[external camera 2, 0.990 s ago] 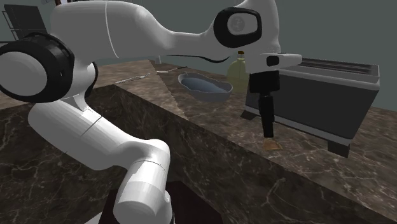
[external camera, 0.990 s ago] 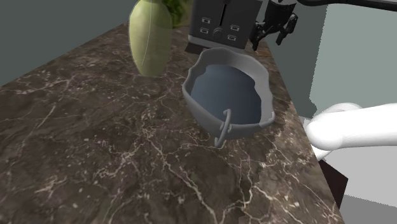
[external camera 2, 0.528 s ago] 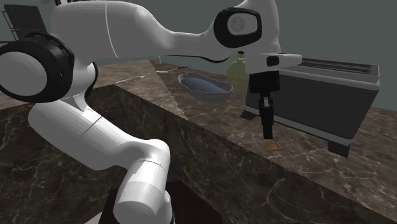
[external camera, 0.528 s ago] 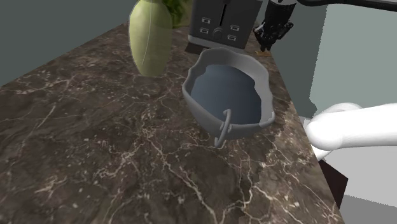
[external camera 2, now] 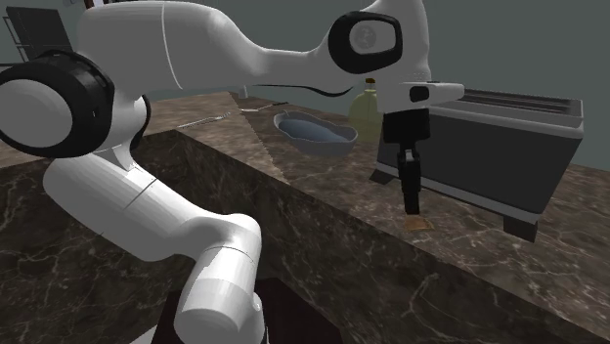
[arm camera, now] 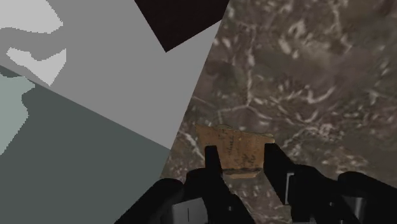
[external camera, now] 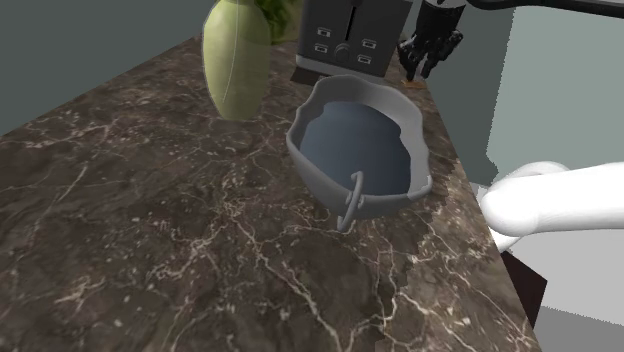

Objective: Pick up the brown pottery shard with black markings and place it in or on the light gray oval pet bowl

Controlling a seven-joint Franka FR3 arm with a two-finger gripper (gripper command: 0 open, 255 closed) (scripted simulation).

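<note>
The arm (external camera 2: 196, 59) is stretched out from its stand over the counter (external camera: 150, 230), with the wrist bent so that the gripper (external camera 2: 412, 207) is pointed straight down in front of the toaster (external camera 2: 508, 137). The fingers (arm camera: 213, 162) are set partly apart and nothing is held between them. In the wrist view the shard (arm camera: 232, 147) is seen flat on the counter just beneath the fingertips, close to the counter's edge; its near edge is covered by the two tips, and its black markings can plainly be seen. In the second exterior view a thin gap is seen between the fingertips and the shard, though contact cannot be ruled out. The bowl (external camera: 355, 150) is set well apart from the shard, with the vase (external camera: 237, 60) beside it. In the shoulder view the gripper, the toaster and the vase are all cut off by the top edge.
</note>
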